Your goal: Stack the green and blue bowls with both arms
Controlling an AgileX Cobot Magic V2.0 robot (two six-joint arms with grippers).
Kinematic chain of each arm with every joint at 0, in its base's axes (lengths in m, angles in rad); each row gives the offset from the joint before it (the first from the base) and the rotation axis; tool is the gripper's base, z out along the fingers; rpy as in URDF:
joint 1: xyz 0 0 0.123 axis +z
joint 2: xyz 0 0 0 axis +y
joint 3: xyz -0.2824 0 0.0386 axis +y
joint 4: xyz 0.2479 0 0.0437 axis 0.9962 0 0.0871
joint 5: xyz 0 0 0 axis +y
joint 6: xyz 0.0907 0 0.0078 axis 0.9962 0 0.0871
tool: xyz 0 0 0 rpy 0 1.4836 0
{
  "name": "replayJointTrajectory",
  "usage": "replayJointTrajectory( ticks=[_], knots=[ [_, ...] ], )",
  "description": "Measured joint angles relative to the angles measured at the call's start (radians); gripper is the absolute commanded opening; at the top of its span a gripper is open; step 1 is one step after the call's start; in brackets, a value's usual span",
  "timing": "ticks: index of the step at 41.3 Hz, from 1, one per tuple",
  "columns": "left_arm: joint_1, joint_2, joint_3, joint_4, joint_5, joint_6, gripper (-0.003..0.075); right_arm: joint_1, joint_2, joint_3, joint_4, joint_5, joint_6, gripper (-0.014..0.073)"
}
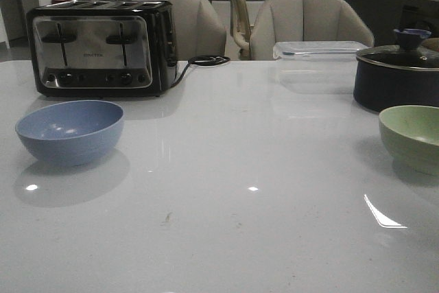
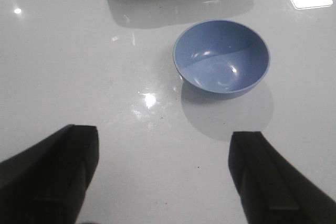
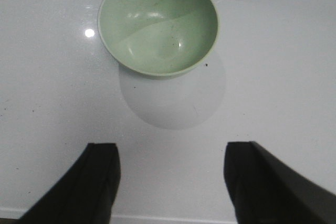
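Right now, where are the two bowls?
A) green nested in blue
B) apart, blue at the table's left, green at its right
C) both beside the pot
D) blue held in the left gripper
B: the blue bowl sits alone in front of the toaster, the green bowl far across by the pot; both grippers are open and empty.

Beige chairs (image 1: 312, 24) behind glossy table (image 1: 226, 169)
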State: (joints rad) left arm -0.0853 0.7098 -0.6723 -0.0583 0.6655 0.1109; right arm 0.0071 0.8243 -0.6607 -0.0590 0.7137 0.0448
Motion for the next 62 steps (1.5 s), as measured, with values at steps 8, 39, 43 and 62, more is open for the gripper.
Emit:
replayJointTrajectory(
  ticks=[8, 39, 43, 62],
  knots=[
    [-0.127, 0.007, 0.0, -0.029, -0.03, 0.047, 0.0582, -0.029, 0.102, -0.094, -0.002, 0.049, 0.011, 0.0559],
    [-0.359, 0.007, 0.0, -0.033, -0.04, 0.055, 0.0581, -0.31, 0.849, -0.554, 0.332, 0.151, -0.278, 0.0559],
    [-0.359, 0.007, 0.0, -0.033, -0.04, 0.055, 0.0581, -0.31, 0.921, -0.58, 0.349, 0.133, -0.293, 0.0559],
    [-0.359, 0.007, 0.0, -0.033, -0.047, 0.055, 0.0581, -0.31, 1.095, -0.66, 0.352, 0.126, -0.312, 0.022]
  ],
)
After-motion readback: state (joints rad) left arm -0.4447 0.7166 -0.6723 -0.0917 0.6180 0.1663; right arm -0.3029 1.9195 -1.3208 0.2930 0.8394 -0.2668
